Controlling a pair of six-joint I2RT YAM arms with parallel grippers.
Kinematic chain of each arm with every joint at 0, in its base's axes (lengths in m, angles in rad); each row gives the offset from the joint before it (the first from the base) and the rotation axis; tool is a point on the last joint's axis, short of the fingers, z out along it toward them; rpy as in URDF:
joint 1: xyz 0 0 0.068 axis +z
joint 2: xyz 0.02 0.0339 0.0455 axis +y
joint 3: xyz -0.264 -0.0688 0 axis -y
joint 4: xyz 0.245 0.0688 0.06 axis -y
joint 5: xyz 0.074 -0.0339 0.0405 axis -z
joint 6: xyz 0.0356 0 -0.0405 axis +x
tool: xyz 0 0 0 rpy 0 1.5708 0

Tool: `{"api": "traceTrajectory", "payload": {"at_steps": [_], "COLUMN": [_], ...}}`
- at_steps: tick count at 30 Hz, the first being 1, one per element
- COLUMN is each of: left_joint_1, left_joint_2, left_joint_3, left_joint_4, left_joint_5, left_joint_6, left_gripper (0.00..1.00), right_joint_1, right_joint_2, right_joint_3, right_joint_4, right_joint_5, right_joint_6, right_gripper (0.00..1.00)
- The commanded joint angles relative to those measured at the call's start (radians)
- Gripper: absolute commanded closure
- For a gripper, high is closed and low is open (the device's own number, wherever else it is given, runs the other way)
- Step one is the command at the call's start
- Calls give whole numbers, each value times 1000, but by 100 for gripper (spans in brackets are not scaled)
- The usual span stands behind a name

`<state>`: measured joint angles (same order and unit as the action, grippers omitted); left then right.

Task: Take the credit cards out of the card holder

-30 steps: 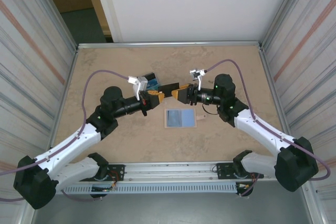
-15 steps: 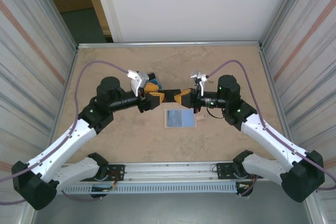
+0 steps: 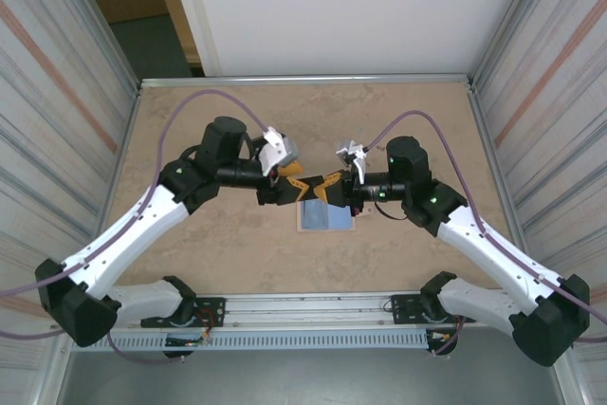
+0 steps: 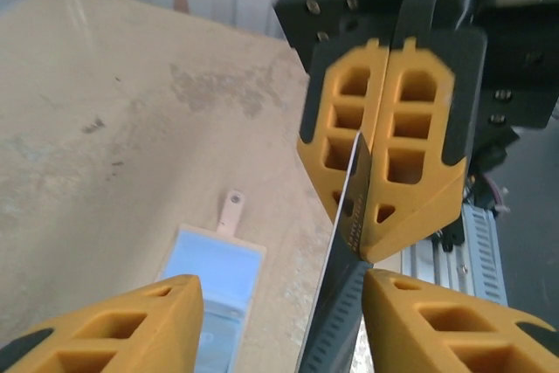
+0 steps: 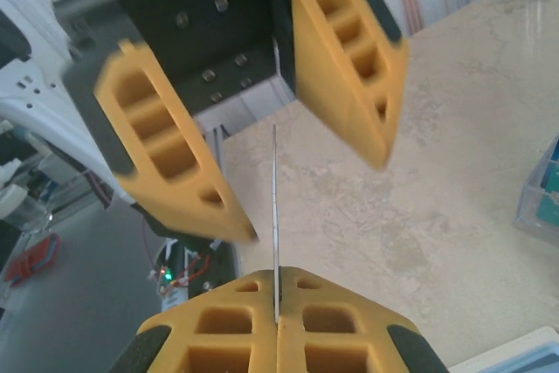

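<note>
On the table (image 3: 417,120) the card holder (image 3: 325,216) lies open, pale blue faces up, at 6 o'clock from the two grippers. One credit card (image 4: 341,303) is already out and held in the air above it. A blue-teal stack (image 5: 543,185) at 3 o'clock in the right wrist view looks like cards removed before it. I cannot tell whether any remain inside. The left arm (image 3: 142,234) reaches toward 1 o'clock, then bends toward 3; the right arm (image 3: 474,234) mirrors it toward 9. The right gripper (image 3: 327,185) is clamped on the card's edge, and the left gripper (image 3: 296,187) has its fingers apart, straddling the free end. This is likely a handover.
</note>
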<state>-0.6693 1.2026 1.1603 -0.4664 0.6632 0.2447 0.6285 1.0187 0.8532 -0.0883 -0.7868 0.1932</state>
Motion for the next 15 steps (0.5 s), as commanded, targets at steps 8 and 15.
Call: {"api": "traceTrajectory", "payload": {"at_steps": [8, 15], "left_joint_1": [-9, 54], "left_joint_2": [19, 20], "left_joint_3": [48, -5], "left_joint_4": [-68, -4], "left_joint_5": [-22, -168], "left_joint_6": [120, 171], "left_gripper": [100, 100], "right_joint_1": [-4, -66], "right_joint_2": [-8, -23], "right_joint_3": [31, 26], "right_joint_4": [-39, -55], "right_joint_5": [111, 260], "right_joint_6": [-25, 43], "right_gripper": [75, 19]}}
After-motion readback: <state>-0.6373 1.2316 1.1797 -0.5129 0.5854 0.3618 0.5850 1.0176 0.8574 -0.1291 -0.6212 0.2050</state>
